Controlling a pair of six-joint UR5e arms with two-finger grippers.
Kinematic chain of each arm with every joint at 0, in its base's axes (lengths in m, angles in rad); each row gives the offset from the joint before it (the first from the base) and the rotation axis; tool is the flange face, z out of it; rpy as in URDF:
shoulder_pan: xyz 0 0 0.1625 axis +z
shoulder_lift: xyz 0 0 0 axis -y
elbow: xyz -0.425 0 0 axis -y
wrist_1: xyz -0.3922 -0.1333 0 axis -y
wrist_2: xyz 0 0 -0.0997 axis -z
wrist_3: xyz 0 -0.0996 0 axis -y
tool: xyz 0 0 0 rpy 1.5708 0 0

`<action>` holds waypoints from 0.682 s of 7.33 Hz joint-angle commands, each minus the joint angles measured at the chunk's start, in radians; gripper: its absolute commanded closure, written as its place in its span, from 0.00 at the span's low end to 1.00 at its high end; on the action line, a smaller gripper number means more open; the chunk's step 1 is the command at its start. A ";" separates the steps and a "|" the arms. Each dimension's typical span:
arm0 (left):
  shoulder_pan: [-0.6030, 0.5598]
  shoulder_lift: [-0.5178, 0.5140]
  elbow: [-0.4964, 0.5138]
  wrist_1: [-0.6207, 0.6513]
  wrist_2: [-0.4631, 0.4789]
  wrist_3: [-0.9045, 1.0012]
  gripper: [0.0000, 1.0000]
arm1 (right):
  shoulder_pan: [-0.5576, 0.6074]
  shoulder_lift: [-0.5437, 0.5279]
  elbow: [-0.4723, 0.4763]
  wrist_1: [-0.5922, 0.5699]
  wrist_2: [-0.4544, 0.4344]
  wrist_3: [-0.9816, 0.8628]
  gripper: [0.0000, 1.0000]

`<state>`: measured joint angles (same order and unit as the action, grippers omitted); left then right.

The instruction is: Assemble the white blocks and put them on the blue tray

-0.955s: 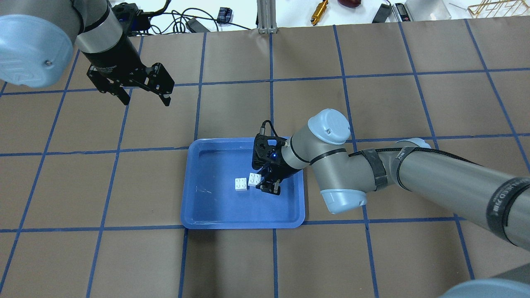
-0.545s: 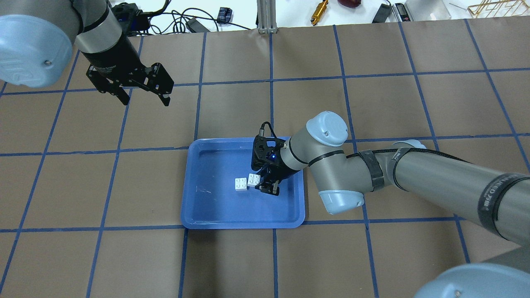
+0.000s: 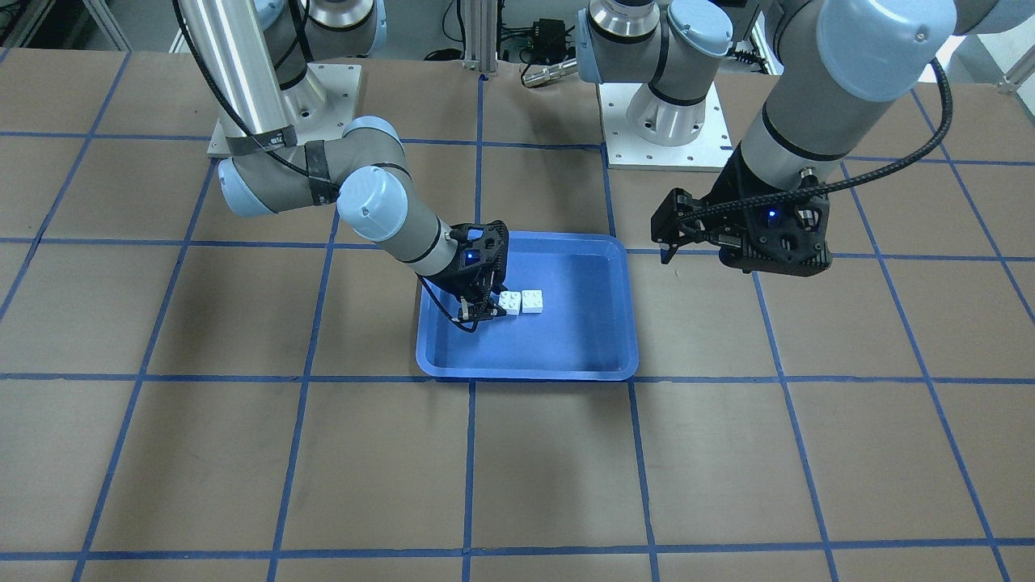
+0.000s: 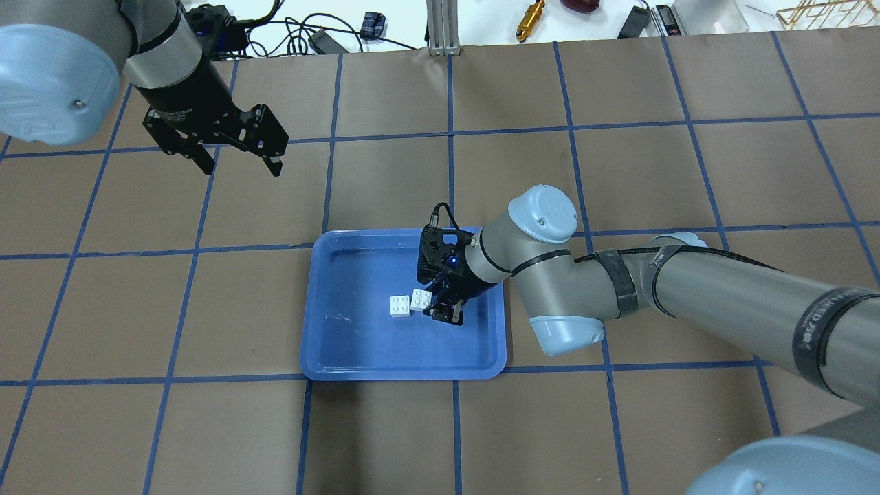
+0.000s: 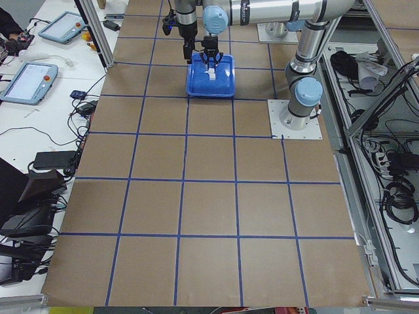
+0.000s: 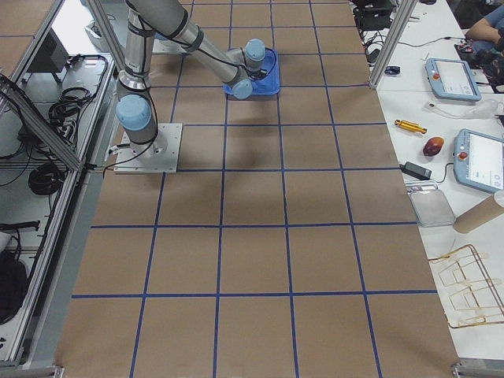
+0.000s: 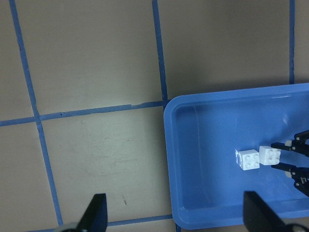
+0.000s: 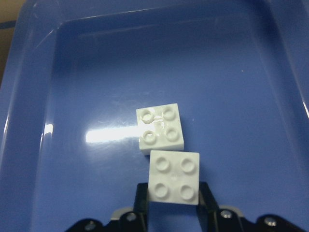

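Observation:
The blue tray [image 4: 357, 337] lies in the middle of the table. One white block [image 4: 399, 306] rests on its floor. My right gripper [image 4: 433, 304] is shut on the second white block [image 4: 421, 299], studs up, right beside the first. In the right wrist view the held block [image 8: 174, 178] sits between the fingers [image 8: 141, 203], its edge at the loose block [image 8: 160, 128]; I cannot tell whether they touch. My left gripper [image 4: 242, 167] is open and empty, high above the table, left of and beyond the tray. Its wrist view shows the tray [image 7: 203, 145] and both blocks.
An aluminium post [image 4: 443, 27], cables and a brass-coloured tool [image 4: 531, 19] lie beyond the table's far edge. The two arm bases [image 3: 663, 121] stand on plates on the robot's side. Brown paper with blue tape lines covers the table.
The right arm's wrist and elbow have shifted slightly; the held block stays almost in the same spot beside the loose one. The left arm has not moved.

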<state>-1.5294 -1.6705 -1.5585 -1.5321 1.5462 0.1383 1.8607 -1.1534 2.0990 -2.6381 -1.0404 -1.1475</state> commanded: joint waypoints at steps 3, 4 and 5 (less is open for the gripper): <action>0.000 0.000 -0.008 0.001 -0.002 -0.002 0.00 | 0.000 0.003 -0.001 0.004 0.003 0.000 0.48; 0.000 0.001 -0.014 0.001 -0.002 -0.003 0.00 | 0.000 0.003 -0.001 0.004 0.003 0.002 0.41; -0.003 0.000 -0.017 0.001 -0.002 -0.009 0.00 | 0.000 0.001 -0.001 0.004 0.003 0.003 0.39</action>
<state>-1.5300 -1.6700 -1.5701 -1.5311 1.5449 0.1343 1.8607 -1.1508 2.0985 -2.6340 -1.0370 -1.1460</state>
